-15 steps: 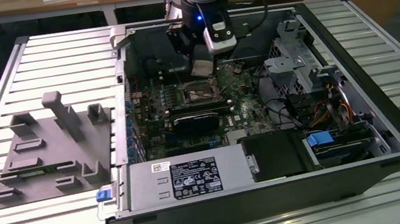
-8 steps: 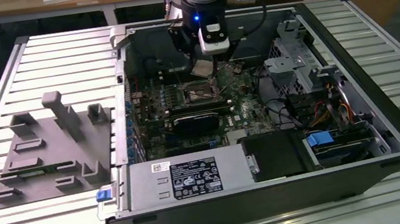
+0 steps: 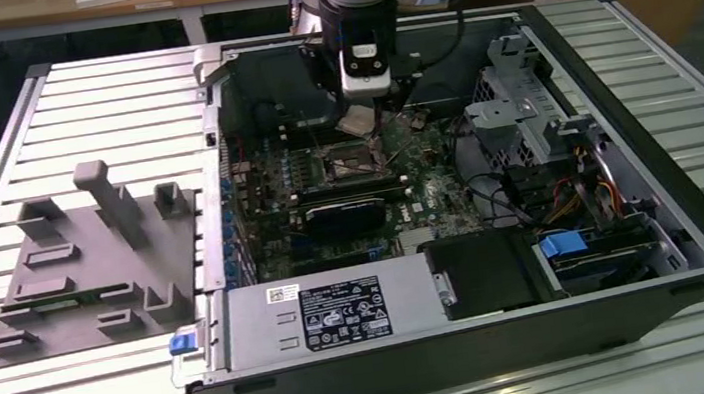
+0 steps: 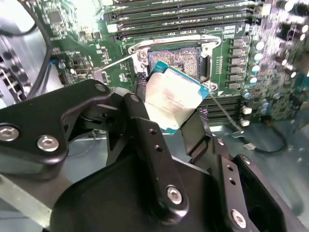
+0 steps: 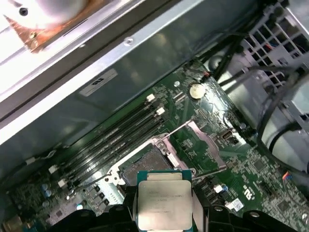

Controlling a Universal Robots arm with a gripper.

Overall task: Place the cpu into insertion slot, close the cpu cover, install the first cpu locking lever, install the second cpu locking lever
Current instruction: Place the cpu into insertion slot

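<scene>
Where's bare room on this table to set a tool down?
Bare table slats lie between the grey fixture and the far edge, and beside the computer case on the exterior view's right. Crowded: inside the case, where the end effector holds the cpu near the insertion slot.

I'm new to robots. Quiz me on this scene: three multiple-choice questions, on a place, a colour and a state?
1. Where is the chip? A) seated in the socket B) gripped in the tool C) on the grey rack outside the case.
2. What colour is the circuit board? A) red B) green C) white.
3. How is the socket? A) empty and uncovered B) holding a chip C) under a fan.
Answers: 1 B, the tool clamps it clear of the socket; 2 B, green shows around the socket; 3 A, its dark centre lies bare.
</scene>
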